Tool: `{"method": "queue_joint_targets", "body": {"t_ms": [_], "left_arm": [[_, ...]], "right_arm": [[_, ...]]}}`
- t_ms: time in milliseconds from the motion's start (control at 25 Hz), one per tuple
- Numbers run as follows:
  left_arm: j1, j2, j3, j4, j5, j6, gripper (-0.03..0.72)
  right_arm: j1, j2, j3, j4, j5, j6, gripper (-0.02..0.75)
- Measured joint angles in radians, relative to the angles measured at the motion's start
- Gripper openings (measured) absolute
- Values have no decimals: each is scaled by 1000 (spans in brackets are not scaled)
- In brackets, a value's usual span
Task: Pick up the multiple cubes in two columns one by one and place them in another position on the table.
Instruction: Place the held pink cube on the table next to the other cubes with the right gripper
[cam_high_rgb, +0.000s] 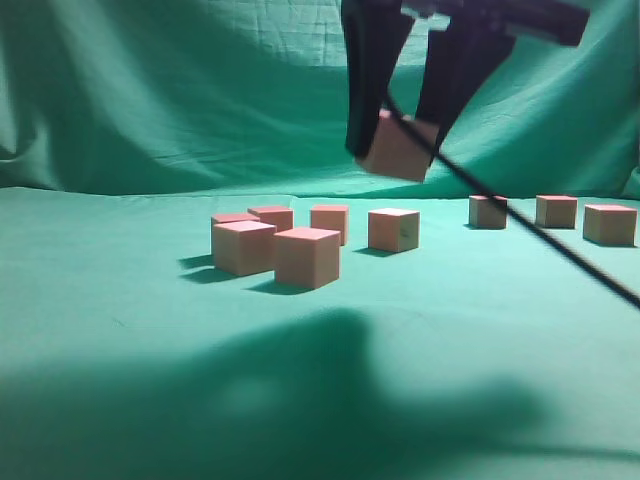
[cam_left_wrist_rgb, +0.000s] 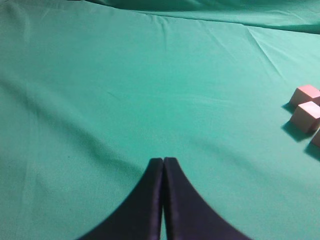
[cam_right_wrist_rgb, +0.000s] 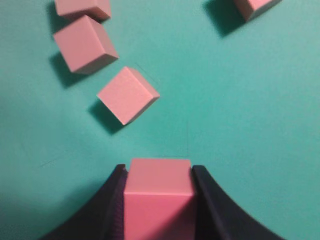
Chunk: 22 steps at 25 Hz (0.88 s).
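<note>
Exterior view dim and soft, broad dark shadow across the near tabletop (cam_high_rgb: 120, 330); cubes (cam_high_rgb: 306, 256) cast short shadows leftward. Right claw (cam_high_rgb: 400, 130) blurred and dark. Wrist views brighter, evenly lit, near claw edges out of focus.

One salmon cube (cam_high_rgb: 398, 150) aloft, tilted; nine cubes (cam_high_rgb: 306, 256) loosely scattered on teal table (cam_high_rgb: 150, 330).

Right gripper (cam_high_rgb: 400, 140) raised high, jaws clamped on cube (cam_high_rgb: 398, 147); left gripper (cam_left_wrist_rgb: 163, 162) low, jaws seemingly pressed together.
</note>
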Motion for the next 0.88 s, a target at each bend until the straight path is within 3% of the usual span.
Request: {"method": "queue_joint_targets", "body": {"t_ms": [880], "left_arm": [[0,0,0,0,0,0,0]], "right_arm": [[0,187,4,0,-63,5,260]]}}
